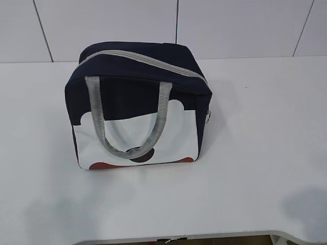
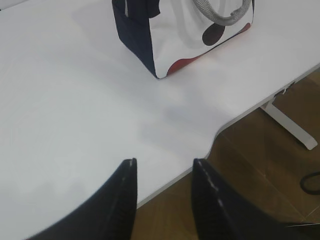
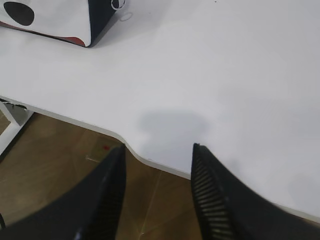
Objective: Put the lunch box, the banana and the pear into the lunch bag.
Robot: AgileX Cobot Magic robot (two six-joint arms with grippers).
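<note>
Left wrist view: lunch bag (image 2: pixel 150 45) seemingly well beyond end effector (image 2: pixel 165 172).

Front cam looks down at my bench (image 1: pixel 265 153); both wrist cams low at its edge, sharing the bag (image 1: pixel 138 102).

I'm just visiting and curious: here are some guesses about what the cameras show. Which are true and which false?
1. The lunch bag is zipped shut. True.
2. A banana lies on the table beside the bag. False: no fruit is in view.
3. The left gripper holds the bag's handle. False: its jaws are apart with nothing between them, away from the bag.
4. The right gripper is open and holds nothing. True.
5. The bag stands upright. True.
</note>
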